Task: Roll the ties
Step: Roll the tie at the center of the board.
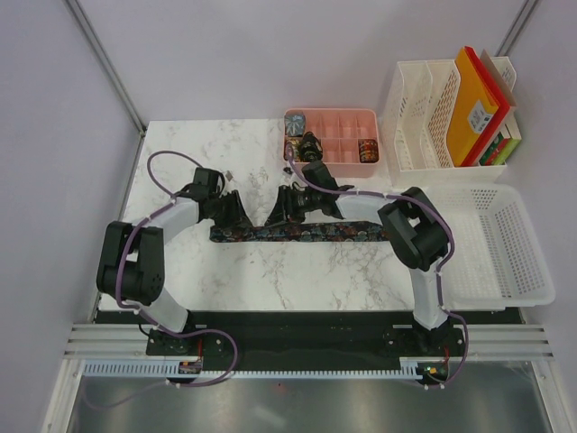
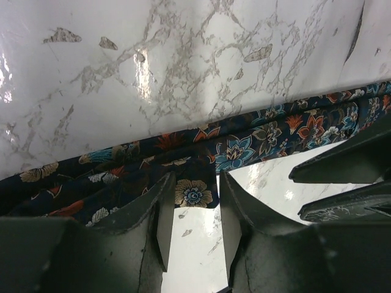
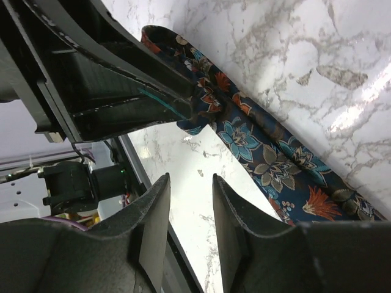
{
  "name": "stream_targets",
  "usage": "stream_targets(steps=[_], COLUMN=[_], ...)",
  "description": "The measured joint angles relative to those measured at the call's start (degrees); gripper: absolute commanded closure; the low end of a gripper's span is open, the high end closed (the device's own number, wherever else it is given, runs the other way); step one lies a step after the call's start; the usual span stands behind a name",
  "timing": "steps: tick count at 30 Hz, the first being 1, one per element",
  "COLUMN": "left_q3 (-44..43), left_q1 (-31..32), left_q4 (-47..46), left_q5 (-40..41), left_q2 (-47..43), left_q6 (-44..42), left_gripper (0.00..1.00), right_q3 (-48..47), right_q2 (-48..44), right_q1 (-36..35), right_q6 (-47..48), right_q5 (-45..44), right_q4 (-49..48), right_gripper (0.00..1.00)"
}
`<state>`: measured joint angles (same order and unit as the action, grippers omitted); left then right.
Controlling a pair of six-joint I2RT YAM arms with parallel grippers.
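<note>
Just ahead of both sets of fingertips, the floral tie (image 1: 297,234) (image 2: 244,146) (image 3: 256,152) lies flat as a long strip on the marble table (image 1: 270,271). It runs from under the left gripper (image 1: 230,212) (image 2: 195,198) past the right gripper (image 1: 287,207) (image 3: 190,180). The left gripper's jaws stand a narrow gap apart, and a flap of the tie's edge sits at their mouth; whether it is pinched I cannot tell. The right gripper, just beside it, is also narrowly parted and holds nothing, with the tie lying beyond its tips.
</note>
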<state>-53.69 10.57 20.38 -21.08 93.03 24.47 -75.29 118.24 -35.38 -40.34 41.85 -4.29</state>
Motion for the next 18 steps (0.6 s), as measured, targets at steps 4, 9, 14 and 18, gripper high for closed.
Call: stream_targets(steps=[4,9,14,18], left_q3=[1.5,2.4,3.7,4.2], left_q1=[-0.3,-0.5,-0.5,-0.6], left_q4=[-0.4,-1.2,-1.6,-1.7], left_q5=[0.0,-0.1,0.0,0.0], left_q2=[-1.5,-3.5,-4.3,-4.3], left_q6=[1.3,2.9,3.5,3.5], left_gripper=[0.66,0.82,0.90,0.97], right_q3=[1.5,1.5,1.3,1.2], right_q2=[0.2,1.5,3.9,5.8], right_q1=[-0.1,-0.9,-2.6,-3.4], right_q6=[-2.1,-5.5,-8.0,-9.1], right_q5=[0.3,0.4,0.3,0.3], right_q4=[-1.3,-4.5,-6.7,-6.8], right_gripper=[0.59,0.59,0.59,0.57])
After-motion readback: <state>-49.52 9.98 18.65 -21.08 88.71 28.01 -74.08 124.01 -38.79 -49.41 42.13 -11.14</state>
